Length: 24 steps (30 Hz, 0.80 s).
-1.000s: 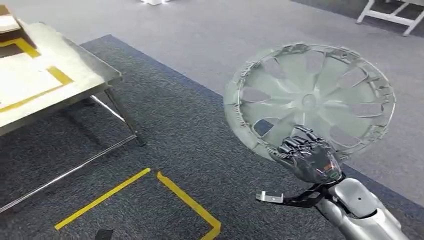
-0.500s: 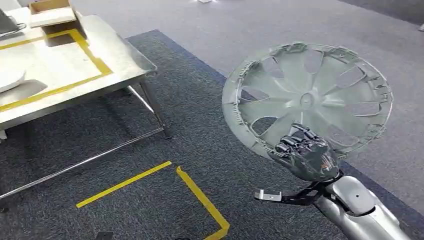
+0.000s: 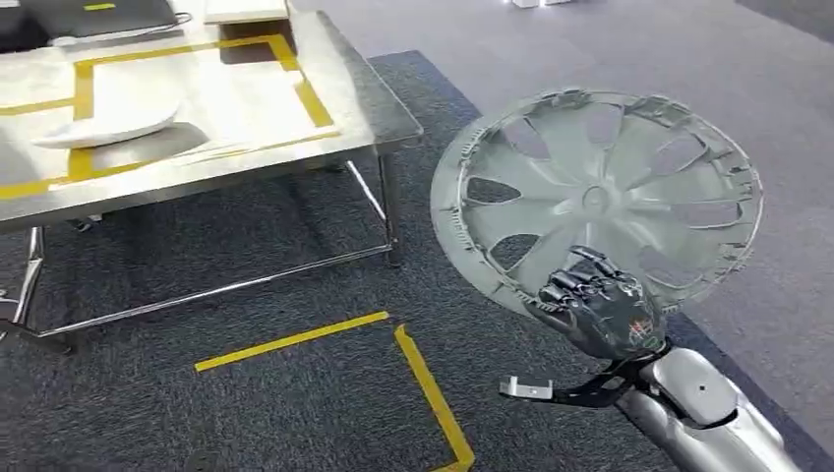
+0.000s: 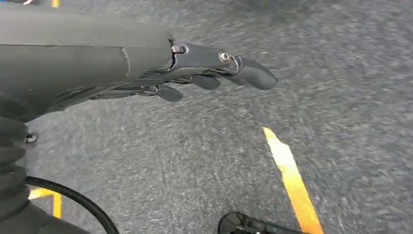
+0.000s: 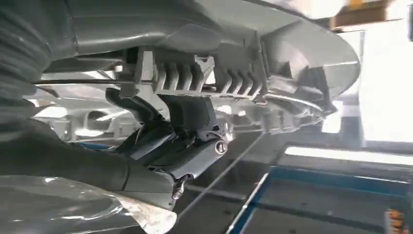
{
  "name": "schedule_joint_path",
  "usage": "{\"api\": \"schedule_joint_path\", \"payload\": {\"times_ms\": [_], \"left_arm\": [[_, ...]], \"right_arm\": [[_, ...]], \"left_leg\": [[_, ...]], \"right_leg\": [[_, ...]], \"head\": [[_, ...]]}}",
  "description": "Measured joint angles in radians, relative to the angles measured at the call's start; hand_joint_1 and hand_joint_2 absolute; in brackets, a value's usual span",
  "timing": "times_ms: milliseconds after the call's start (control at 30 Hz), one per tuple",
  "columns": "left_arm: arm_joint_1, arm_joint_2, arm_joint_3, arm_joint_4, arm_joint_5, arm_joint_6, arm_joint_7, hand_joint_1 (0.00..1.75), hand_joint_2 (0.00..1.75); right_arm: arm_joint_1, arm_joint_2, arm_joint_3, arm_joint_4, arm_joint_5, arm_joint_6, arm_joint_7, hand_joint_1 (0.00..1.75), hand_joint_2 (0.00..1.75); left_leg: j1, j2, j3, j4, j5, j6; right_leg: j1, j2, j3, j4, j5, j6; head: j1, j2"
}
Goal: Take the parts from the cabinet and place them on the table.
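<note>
The right hand (image 3: 600,313) holds a grey wheel cover (image 3: 598,197) by its lower rim, its fingers (image 3: 575,285) curled over the edge so that the disc stands tilted above them, face turned toward the head camera, over dark carpet (image 3: 295,393). In the right wrist view the fingers (image 5: 146,109) hook into the ribbed inside of the rim. The steel bench (image 3: 364,88) with yellow tape stands well apart to the left, with a pale curved part (image 3: 103,126) lying on it. The left hand (image 4: 195,73) hangs above the carpet, fingers nearly straight, holding nothing.
</note>
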Motion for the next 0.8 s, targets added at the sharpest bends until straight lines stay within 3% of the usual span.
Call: {"api": "schedule_joint_path", "payload": {"times_ms": [33, 67, 100, 167, 200, 233, 267, 300, 333, 367, 400, 433, 467, 500, 533, 567, 600, 733, 767, 800], "left_arm": [[-0.001, -0.002, 0.000, 0.000, -0.001, 0.003, 0.003, 0.00, 1.75], [-0.002, -0.003, 0.001, 0.000, -0.002, 0.003, 0.004, 0.00, 1.75], [-0.004, -0.004, 0.002, 0.000, -0.005, 0.004, 0.006, 0.00, 1.75], [0.002, -0.007, 0.003, 0.000, -0.005, 0.008, 0.024, 0.00, 1.75], [0.003, -0.008, 0.005, 0.001, -0.005, 0.009, 0.049, 0.00, 1.75], [0.002, -0.006, 0.008, 0.002, -0.005, 0.010, 0.075, 0.00, 1.75], [0.001, -0.008, 0.008, 0.002, -0.005, 0.011, 0.091, 0.00, 1.75], [-0.001, -0.007, 0.008, 0.002, -0.005, 0.007, 0.097, 0.00, 1.75], [-0.003, -0.006, 0.010, 0.002, -0.005, 0.003, 0.098, 0.00, 1.75], [-0.003, -0.006, 0.012, 0.002, -0.005, 0.003, 0.098, 0.00, 1.75], [-0.003, -0.006, 0.013, 0.002, -0.005, 0.003, 0.100, 0.00, 1.75], [-0.002, -0.006, 0.015, 0.002, -0.005, 0.004, 0.101, 0.00, 1.75], [-0.001, -0.006, 0.016, 0.002, -0.005, 0.006, 0.101, 0.00, 1.75], [-0.001, -0.006, 0.017, 0.002, -0.005, 0.008, 0.099, 0.00, 1.75], [-0.001, -0.006, 0.018, 0.002, -0.004, 0.008, 0.095, 0.00, 1.75], [-0.001, -0.005, 0.018, 0.002, -0.003, 0.007, 0.092, 0.00, 1.75], [-0.003, -0.005, 0.021, 0.002, 0.003, 0.005, 0.085, 0.00, 1.75], [-0.002, -0.008, 0.035, 0.002, 0.017, -0.007, 0.066, 0.00, 1.75], [-0.002, -0.009, 0.039, 0.002, 0.018, -0.008, 0.064, 0.00, 1.75], [-0.001, -0.010, 0.040, 0.002, 0.020, -0.009, 0.063, 0.00, 1.75]], "right_arm": [[0.000, 0.000, -0.001, 0.000, -0.002, 0.000, 0.000, 1.75, 1.75], [-0.001, 0.000, -0.001, 0.002, -0.003, 0.000, 0.000, 1.75, 1.75], [0.000, 0.000, -0.001, 0.001, -0.005, 0.000, 0.000, 1.75, 1.75], [-0.002, 0.000, 0.000, 0.002, -0.006, 0.001, -0.003, 1.75, 1.75], [-0.005, 0.000, 0.000, 0.003, -0.012, 0.003, -0.007, 1.75, 1.75], [-0.011, 0.000, 0.003, 0.003, -0.014, 0.006, -0.013, 1.75, 1.75], [-0.014, 0.000, 0.002, 0.005, -0.018, 0.009, -0.015, 1.75, 1.75], [-0.019, 0.000, 0.002, 0.008, -0.022, 0.012, -0.017, 1.75, 1.75], [-0.024, 0.000, 0.001, 0.013, -0.023, 0.015, -0.018, 1.75, 1.75], [-0.026, 0.000, 0.002, 0.019, -0.025, 0.014, -0.022, 1.75, 1.75], [-0.026, 0.000, 0.003, 0.024, -0.029, 0.013, -0.026, 1.75, 1.75], [-0.026, 0.000, 0.005, 0.028, -0.030, 0.012, -0.029, 1.75, 1.75], [-0.025, 0.000, 0.008, 0.031, -0.029, 0.011, -0.030, 1.75, 1.75], [-0.025, 0.000, 0.008, 0.036, -0.030, 0.011, -0.030, 1.75, 1.75], [-0.026, 0.000, 0.008, 0.038, -0.030, 0.011, -0.030, 1.75, 1.75], [-0.026, 0.000, 0.008, 0.039, -0.030, 0.011, -0.030, 1.75, 1.75], [-0.026, 0.000, 0.008, 0.043, -0.028, 0.010, -0.030, 1.75, 1.75], [-0.036, 0.000, 0.001, 0.060, -0.027, 0.008, -0.027, 1.75, 1.75], [-0.037, 0.000, 0.000, 0.060, -0.028, 0.008, -0.027, 1.75, 1.75], [-0.039, -0.001, -0.002, 0.063, -0.028, 0.008, -0.025, 1.75, 1.75]], "left_leg": [[0.002, -0.014, 0.001, 0.003, -0.003, -0.005], [-0.002, -0.025, -0.006, 0.007, -0.005, -0.011], [0.001, -0.038, -0.014, 0.015, -0.004, -0.016], [0.009, -0.058, -0.019, 0.008, 0.001, -0.029], [0.006, -0.071, -0.020, 0.008, 0.001, -0.035], [0.005, -0.053, -0.020, 0.016, -0.007, -0.037], [-0.002, 0.005, -0.033, 0.046, -0.026, -0.044], [0.001, 0.046, -0.065, 0.111, -0.061, -0.051], [0.005, 0.068, -0.105, 0.194, -0.099, -0.055], [0.007, 0.076, -0.142, 0.269, -0.127, -0.058], [0.009, 0.079, -0.161, 0.310, -0.132, -0.059], [0.009, 0.079, -0.155, 0.298, -0.112, -0.058], [0.008, 0.081, -0.132, 0.249, -0.076, -0.056], [0.007, 0.090, -0.091, 0.165, -0.029, -0.049], [0.003, 0.108, -0.058, 0.099, 0.003, -0.042], [-0.001, 0.125, -0.043, 0.068, 0.016, -0.037], [-0.016, 0.183, -0.020, 0.029, 0.004, -0.028], [-0.021, 0.143, -0.028, 0.013, 0.002, -0.015], [-0.011, 0.129, -0.018, 0.001, 0.009, -0.007], [-0.009, 0.117, -0.015, -0.003, 0.010, -0.003]], "right_leg": [[-0.005, 0.030, 0.036, -0.086, 0.040, 0.001], [-0.009, 0.080, 0.048, -0.108, 0.018, 0.001], [-0.010, 0.076, 0.063, -0.121, 0.017, -0.002], [-0.001, 0.058, 0.063, -0.117, 0.015, -0.012], [-0.007, 0.045, 0.067, -0.122, 0.018, -0.018], [-0.011, 0.027, 0.073, -0.127, 0.020, -0.025], [-0.011, 0.016, 0.078, -0.129, 0.017, -0.033], [-0.008, 0.001, 0.080, -0.129, 0.015, -0.037], [-0.005, -0.014, 0.082, -0.129, 0.012, -0.040], [-0.003, -0.029, 0.084, -0.129, 0.010, -0.042], [-0.002, -0.043, 0.087, -0.129, 0.007, -0.042], [-0.002, -0.057, 0.091, -0.129, 0.003, -0.042], [0.000, -0.070, 0.096, -0.129, 0.000, -0.040], [0.001, -0.084, 0.103, -0.129, -0.004, -0.038], [0.002, -0.093, 0.108, -0.129, -0.008, -0.036], [0.002, -0.098, 0.111, -0.129, -0.010, -0.035], [0.007, -0.110, 0.114, -0.129, -0.015, -0.030], [0.013, -0.159, 0.125, -0.136, -0.024, -0.011], [0.010, -0.159, 0.122, -0.136, -0.034, -0.002], [0.007, -0.098, 0.118, -0.116, -0.050, 0.001]], "head": [[0.001, 0.000], [0.000, 0.000], [-0.002, 0.000], [0.000, 0.000], [-0.002, 0.000], [0.001, 0.000], [-0.013, 0.000], [-0.018, 0.000], [-0.018, 0.000], [-0.018, 0.000], [-0.018, 0.000], [-0.018, 0.000], [-0.019, 0.000], [-0.018, 0.000], [-0.018, 0.000], [-0.018, 0.000], [-0.017, 0.000], [-0.018, 0.000], [-0.018, 0.000], [-0.011, 0.000]]}}
